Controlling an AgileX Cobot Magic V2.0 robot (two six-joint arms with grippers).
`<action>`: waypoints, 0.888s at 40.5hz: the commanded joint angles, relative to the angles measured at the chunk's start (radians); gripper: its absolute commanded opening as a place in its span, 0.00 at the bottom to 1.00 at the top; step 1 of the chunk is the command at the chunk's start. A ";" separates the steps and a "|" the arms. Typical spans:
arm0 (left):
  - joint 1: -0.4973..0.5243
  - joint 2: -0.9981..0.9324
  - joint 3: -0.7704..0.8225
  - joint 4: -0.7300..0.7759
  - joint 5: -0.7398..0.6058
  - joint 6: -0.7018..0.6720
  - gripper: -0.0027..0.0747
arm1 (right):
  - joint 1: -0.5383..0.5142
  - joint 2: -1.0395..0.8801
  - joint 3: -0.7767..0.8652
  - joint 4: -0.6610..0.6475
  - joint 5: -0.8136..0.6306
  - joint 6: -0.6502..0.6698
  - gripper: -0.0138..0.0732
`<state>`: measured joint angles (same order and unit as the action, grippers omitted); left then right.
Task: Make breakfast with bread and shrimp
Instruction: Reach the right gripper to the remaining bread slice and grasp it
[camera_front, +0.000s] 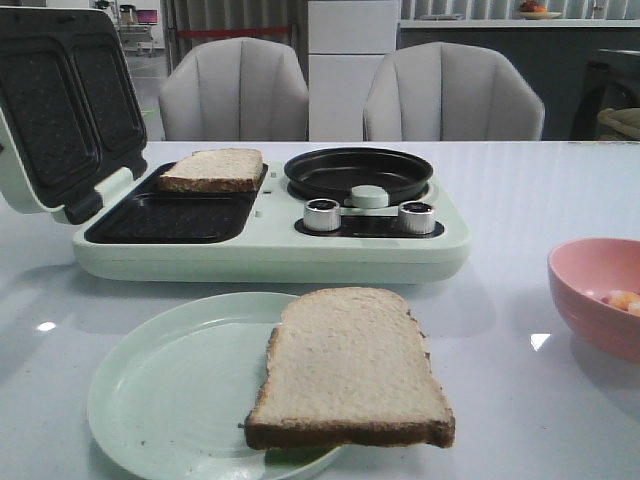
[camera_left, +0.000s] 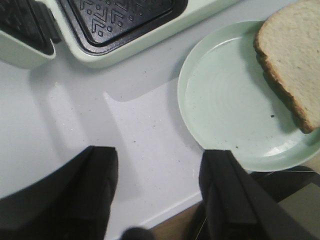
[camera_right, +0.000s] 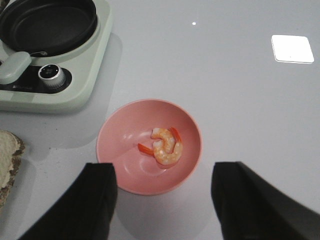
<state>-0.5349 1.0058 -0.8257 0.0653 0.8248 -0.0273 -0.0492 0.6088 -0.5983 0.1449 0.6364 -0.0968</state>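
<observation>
Two shrimp (camera_right: 164, 146) in pink bowl (camera_right: 125, 125), beyond open right end effector (camera_right: 162, 200)

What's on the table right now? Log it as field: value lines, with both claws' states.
appliance: pale green breakfast maker, lid open
bread 1: slice on the maker's far grill plate
bread 2: slice on the green plate, overhanging its rim
shrimp: in the pink bowl, curled together
round pan: black, nothing in it
left claw: open, holding nothing
right claw: open, short of the bowl
</observation>
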 joint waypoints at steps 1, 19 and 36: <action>-0.006 -0.115 0.021 -0.026 -0.045 0.003 0.59 | 0.002 0.007 -0.033 0.004 -0.069 -0.009 0.75; -0.006 -0.431 0.098 -0.082 -0.035 0.020 0.59 | 0.002 0.079 -0.031 0.351 0.085 -0.029 0.75; -0.006 -0.433 0.098 -0.083 -0.042 0.020 0.59 | 0.220 0.410 0.104 0.858 0.035 -0.356 0.75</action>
<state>-0.5349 0.5718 -0.6990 -0.0078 0.8556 -0.0099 0.1224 0.9714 -0.4714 0.8876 0.7401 -0.4087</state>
